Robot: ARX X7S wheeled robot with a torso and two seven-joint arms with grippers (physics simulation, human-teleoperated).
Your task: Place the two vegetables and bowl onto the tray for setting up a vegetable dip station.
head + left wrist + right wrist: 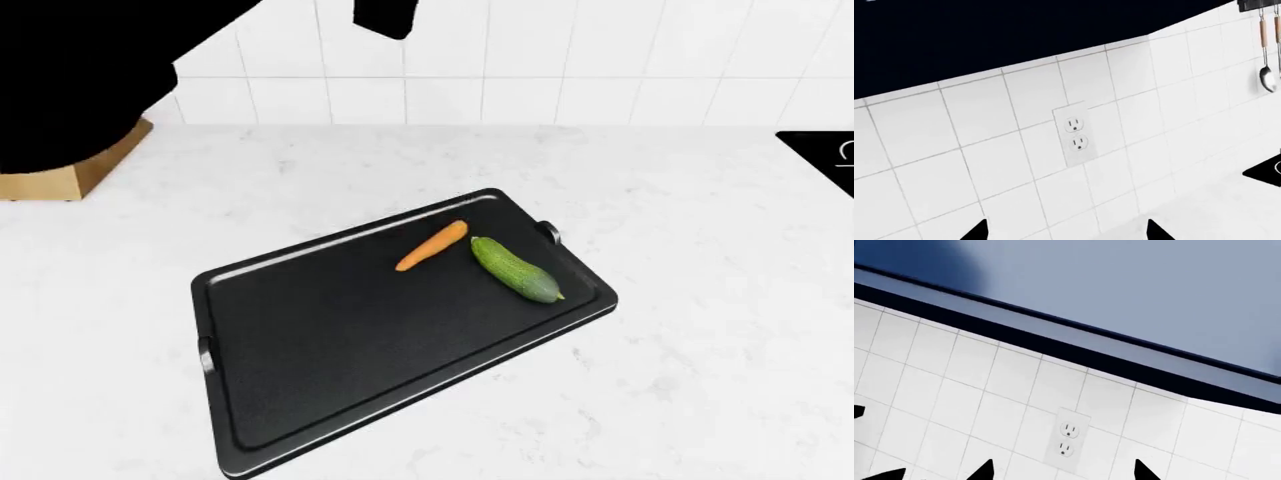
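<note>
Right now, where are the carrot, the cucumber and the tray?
carrot (433, 246), head view, middle of its body.
cucumber (515, 269), head view, middle of its body.
tray (334, 340), head view, bare floor.

Place: we see a kitchen.
Clues: white wall tiles (987, 130), a plug socket (1076, 135), a stovetop (827, 150), a hanging spoon (1267, 77).

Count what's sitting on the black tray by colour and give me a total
Orange: 1, the carrot
Green: 1, the cucumber
White: 0, no bowl shows in any view
Total on the tray: 2
</note>
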